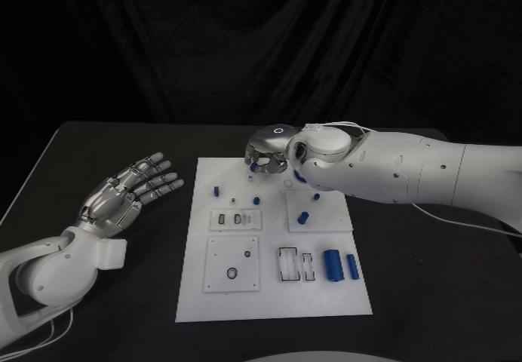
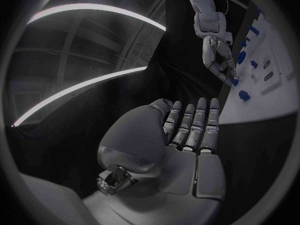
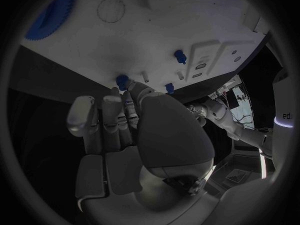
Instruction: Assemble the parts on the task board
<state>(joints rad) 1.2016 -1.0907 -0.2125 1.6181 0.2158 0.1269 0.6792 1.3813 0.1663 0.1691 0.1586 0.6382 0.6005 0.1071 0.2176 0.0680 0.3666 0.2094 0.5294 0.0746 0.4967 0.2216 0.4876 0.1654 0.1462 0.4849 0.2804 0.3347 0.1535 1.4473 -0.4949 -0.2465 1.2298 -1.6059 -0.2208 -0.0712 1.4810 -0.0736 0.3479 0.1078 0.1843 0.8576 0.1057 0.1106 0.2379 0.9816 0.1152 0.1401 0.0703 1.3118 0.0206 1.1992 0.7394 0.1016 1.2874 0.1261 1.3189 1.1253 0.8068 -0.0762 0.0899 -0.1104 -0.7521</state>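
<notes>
The task board (image 1: 272,302), a flat white rectangular plate with shallow recessed panels, lies at the centre of the black counter (image 1: 435,286). Small blue plastic parts are spread over it: two blue cylinders (image 1: 339,265) lie side by side toward 4 o'clock of the board's middle, a short blue peg (image 1: 305,219) sits toward 1 o'clock, and smaller blue pegs (image 1: 218,189) stand toward 11 o'clock. In the right wrist view a blue toothed gear (image 3: 53,14) lies on the board as well.

The right hand (image 1: 270,154), silver and many-fingered, hangs over the board's far edge at 12 o'clock, fingers pointing down among the blue pieces there. A blue piece shows at its fingertips, but I cannot tell whether the hand is gripping it or merely touching it. The step looks like picking up or seating a part at that far edge; the next move would be to open the fingers and leave the blue piece on the board.

The left hand (image 1: 128,192) hovers over the counter at 9 o'clock of the board, well apart from it, palm facing sideways, fingers extended and holding nothing.

The letters "ed" (image 3: 285,116) read at the rim of the right wrist view; nothing legible on the board.
</notes>
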